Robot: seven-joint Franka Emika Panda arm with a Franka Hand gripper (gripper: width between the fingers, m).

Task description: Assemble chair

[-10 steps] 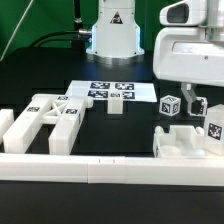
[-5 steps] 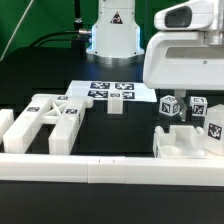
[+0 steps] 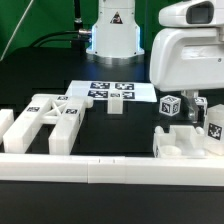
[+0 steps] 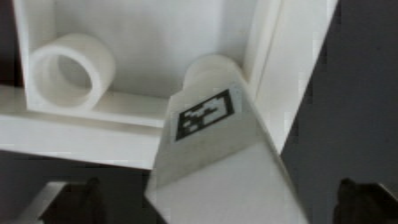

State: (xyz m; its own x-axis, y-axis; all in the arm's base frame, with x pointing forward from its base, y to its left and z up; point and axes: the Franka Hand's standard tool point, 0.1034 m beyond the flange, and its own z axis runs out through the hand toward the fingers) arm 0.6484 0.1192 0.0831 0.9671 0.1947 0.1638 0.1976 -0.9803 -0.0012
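Observation:
The chair lies in loose white parts. One ladder-like frame rests at the exterior view's left and a small block [image 3: 117,108] sits mid-table. At the right stand a tagged cube [image 3: 170,105], an upright tagged leg [image 3: 213,120] and the blocky seat [image 3: 186,146]. My gripper [image 3: 203,102] hangs over these right-hand parts, its big white hand hiding what is behind it. In the wrist view the gripper [image 4: 217,206] is open. The tagged leg [image 4: 214,140] stands between its dark fingers [image 4: 71,200] with gaps on both sides. The seat's round hole [image 4: 71,70] shows beyond.
The marker board [image 3: 110,90] lies at the back centre, in front of the robot's base [image 3: 112,35]. A long white border bar [image 3: 100,166] runs along the front edge, with another white bar end [image 3: 6,124] at the far left.
The hand has shifted slightly sideways over the right-hand parts. The jaws have stayed open and no part has moved.

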